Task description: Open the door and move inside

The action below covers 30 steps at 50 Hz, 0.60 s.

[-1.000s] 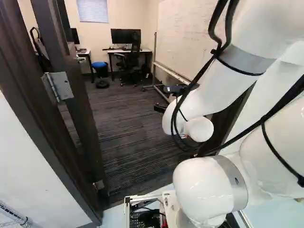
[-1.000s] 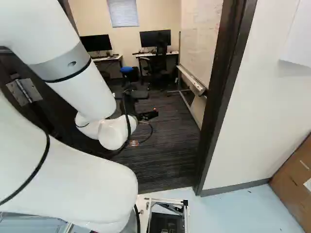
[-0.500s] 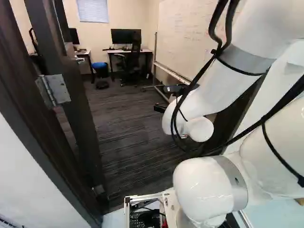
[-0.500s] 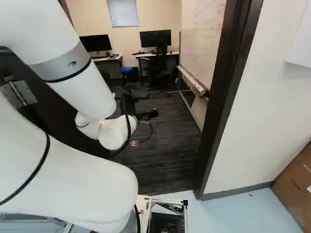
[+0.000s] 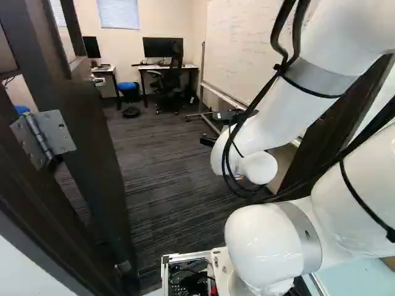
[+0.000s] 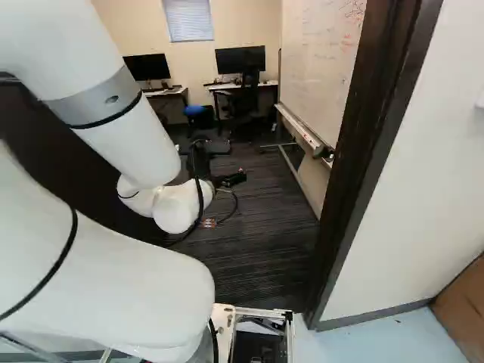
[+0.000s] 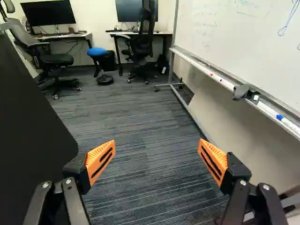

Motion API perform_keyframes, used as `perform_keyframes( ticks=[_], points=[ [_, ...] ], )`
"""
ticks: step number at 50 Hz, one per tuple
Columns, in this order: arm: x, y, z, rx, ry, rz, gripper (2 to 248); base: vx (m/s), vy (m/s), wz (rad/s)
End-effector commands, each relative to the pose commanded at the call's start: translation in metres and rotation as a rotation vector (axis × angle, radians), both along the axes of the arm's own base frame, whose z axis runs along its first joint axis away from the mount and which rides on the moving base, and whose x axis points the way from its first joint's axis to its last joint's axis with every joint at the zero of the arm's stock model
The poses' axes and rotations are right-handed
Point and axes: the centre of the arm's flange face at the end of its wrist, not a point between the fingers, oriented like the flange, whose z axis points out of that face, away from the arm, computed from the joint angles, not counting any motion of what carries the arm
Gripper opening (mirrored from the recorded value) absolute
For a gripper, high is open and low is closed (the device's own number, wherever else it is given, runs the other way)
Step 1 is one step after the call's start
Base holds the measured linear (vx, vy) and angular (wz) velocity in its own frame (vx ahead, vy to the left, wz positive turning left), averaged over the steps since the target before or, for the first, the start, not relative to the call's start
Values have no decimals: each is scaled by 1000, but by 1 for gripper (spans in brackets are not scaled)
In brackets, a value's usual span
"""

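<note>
Gripper: two fingers spread wide apart. One door, standing open at the left of the left base view. Two monitors, one toward each desk's rear edge. Two chairs; one stool.

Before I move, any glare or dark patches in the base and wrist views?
Left base view: soft highlights on the arm's white joints; door dark, hinge readable. Right base view: door nearly black behind the arm, detail lost. Wrist view: door flat black beside the gripper; whiteboard bright but its writing shows, shade below its tray.
</note>
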Motion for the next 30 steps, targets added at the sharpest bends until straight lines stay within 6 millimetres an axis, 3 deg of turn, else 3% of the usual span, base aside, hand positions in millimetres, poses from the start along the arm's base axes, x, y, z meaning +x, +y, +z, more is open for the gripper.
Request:
perform_keyframes(
  ticks=[30],
  points=[
    [0,0,0,0,0,0,247,170,5,-9]
  ],
)
